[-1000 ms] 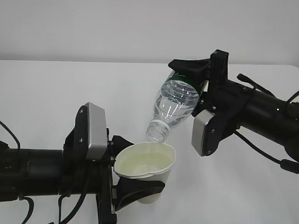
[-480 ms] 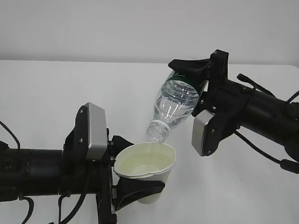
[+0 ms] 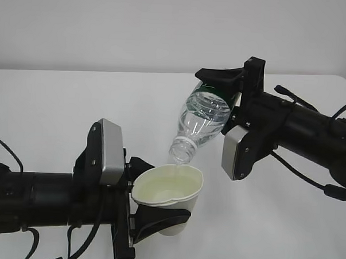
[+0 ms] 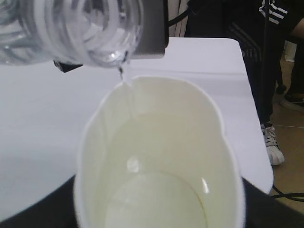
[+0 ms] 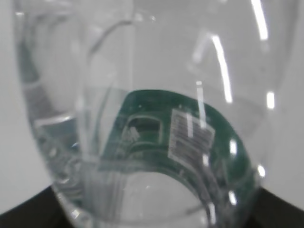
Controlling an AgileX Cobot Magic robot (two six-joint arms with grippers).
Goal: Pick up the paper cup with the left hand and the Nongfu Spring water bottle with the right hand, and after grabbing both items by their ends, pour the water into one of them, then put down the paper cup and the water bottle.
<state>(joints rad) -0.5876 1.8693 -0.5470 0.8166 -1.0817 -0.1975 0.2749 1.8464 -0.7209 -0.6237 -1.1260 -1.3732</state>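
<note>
Exterior view, one lot, two arms over a white worktop (image 3: 59,101).

Item 1: the paper cup (image 3: 169,192). White, tapered, rolled rim, cream inside. Position: lower centre, upright, carried above the worktop. Rim pressed slightly out of round, seen best in the left wrist view (image 4: 159,156). Contents: the water, its surface high up in the cup.

Item 2: the left hand (image 3: 152,217). Black arm entering from the lower left, silver-grey plate at the wrist. Fingers (image 3: 157,219) closed around the upper body of the cup, gripping it; one finger crosses the front of the cup wall.

Item 3: the Nongfu Spring water bottle (image 3: 201,122). Clear, ribbed, dark green label band, no cap. Position: centre, tilted steeply with the neck pointing down and left, mouth just above the far rim of the cup, not touching it. Left wrist view shows the neck (image 4: 76,28) at the upper left with a thin trickle falling from the mouth to the rim. Right wrist view is filled by the bottle's clear base and green label (image 5: 180,142).

Item 4: the right hand (image 3: 226,89). Black arm entering from the right, silver-grey plate and cables. Fingers (image 3: 221,76) closed on the base end of the bottle, gripping it near the green band.
</note>
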